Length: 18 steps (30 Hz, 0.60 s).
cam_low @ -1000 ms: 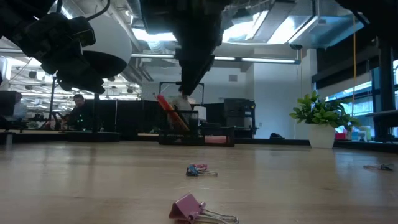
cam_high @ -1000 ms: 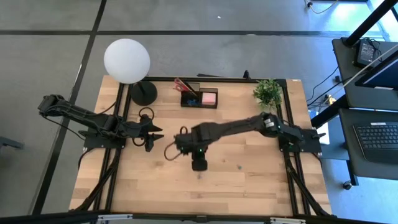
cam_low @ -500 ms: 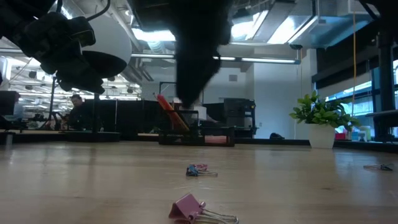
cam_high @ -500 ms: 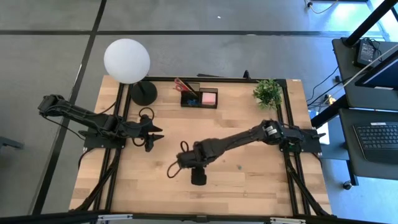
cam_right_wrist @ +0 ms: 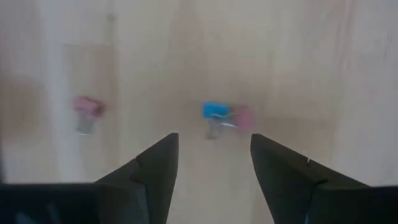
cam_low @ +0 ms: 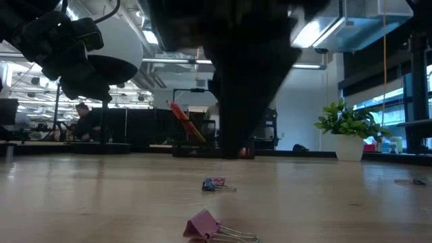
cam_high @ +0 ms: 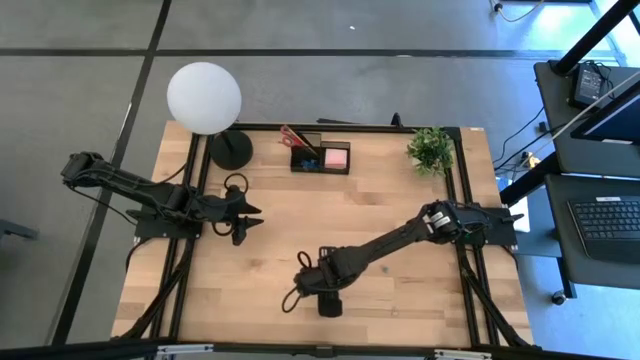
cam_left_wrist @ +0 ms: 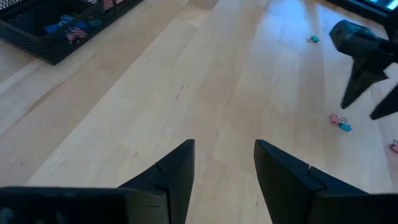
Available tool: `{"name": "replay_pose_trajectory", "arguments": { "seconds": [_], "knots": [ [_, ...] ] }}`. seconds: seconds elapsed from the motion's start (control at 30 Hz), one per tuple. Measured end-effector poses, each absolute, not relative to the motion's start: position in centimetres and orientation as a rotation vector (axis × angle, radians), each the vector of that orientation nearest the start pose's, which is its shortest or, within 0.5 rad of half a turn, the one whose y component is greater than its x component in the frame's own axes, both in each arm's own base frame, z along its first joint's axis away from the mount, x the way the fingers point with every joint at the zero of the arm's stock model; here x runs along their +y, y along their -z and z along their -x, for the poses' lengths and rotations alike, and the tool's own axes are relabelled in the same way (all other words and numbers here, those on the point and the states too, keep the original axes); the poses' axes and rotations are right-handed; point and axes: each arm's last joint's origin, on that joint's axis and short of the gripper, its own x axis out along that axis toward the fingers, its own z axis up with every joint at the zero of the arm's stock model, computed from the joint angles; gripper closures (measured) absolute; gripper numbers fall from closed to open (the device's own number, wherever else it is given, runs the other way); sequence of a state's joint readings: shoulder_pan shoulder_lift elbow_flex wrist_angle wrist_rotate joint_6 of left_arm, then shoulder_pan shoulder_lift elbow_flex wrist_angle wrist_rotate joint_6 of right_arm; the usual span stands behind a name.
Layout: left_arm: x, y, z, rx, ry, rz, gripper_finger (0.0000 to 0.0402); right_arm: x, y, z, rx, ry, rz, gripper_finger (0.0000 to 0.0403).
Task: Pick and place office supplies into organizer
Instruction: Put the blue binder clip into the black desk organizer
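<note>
The black organizer (cam_high: pixel 320 157) stands at the table's far middle, with red-handled scissors (cam_high: pixel 293 135) and a pink sticky-note pad (cam_high: pixel 337 156) in it. A blue and pink pair of small clips (cam_right_wrist: pixel 222 118) and a pink clip (cam_right_wrist: pixel 86 108) lie on the wood below my right gripper (cam_right_wrist: pixel 214 140). That gripper is open and empty, and hangs over the table's near middle (cam_high: pixel 326 296). The low view shows the clip pair (cam_low: pixel 214 183) and the pink clip (cam_low: pixel 206 226). My left gripper (cam_left_wrist: pixel 224 149) is open and empty at the table's left (cam_high: pixel 250 213).
A lamp with a white globe (cam_high: pixel 204 96) and a round black base (cam_high: pixel 230 150) stands at the far left. A small potted plant (cam_high: pixel 430 148) stands at the far right. Another small clip (cam_low: pixel 413 181) lies toward the table's right.
My right gripper has moved toward the table's near edge, away from the organizer, staying open and empty. It now looms larger in the low view. The clips lie where they were.
</note>
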<state>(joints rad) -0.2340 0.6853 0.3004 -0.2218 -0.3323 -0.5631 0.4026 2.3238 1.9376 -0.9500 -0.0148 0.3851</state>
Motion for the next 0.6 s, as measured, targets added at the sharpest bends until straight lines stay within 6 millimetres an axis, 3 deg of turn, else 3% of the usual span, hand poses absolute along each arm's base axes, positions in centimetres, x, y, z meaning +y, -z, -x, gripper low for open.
{"name": "replay_pose_trajectory", "arguments": {
  "seconds": [0.27, 0.6],
  "knots": [
    [-2.4, -18.0, -14.2, 0.541, -0.243, 0.383, 0.0242, 18.1, -14.8, -43.0, 1.366, -0.026, -0.022, 0.0199],
    [-2.4, -18.0, -14.2, 0.541, -0.243, 0.381, 0.0242, 17.9, -14.6, -43.1, 1.363, -0.005, -0.048, 0.0199]
  ]
}}
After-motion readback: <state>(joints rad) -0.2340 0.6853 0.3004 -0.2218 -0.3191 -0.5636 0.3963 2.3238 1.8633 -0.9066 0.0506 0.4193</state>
